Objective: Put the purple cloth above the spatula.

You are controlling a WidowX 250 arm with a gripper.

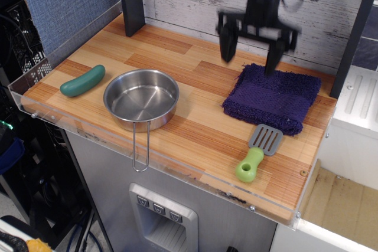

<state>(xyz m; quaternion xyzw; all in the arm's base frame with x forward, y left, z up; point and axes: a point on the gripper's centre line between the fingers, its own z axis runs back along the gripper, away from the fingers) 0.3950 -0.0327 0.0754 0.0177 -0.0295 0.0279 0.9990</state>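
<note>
The purple cloth (273, 98) lies flat on the wooden table at the right, its near edge just behind the blade of the spatula (258, 151). The spatula has a grey slotted blade and a lime-green handle and lies near the front right edge. My gripper (250, 51) is open and empty. It hangs in the air above the cloth's far left part, its two black fingers spread wide and motion-blurred.
A steel pan (142, 100) with a wire handle sits at the front middle. A green cucumber toy (82, 81) lies at the front left. A dark post (131, 1) stands at the back left, another at the right edge (352, 39). A plank wall backs the table.
</note>
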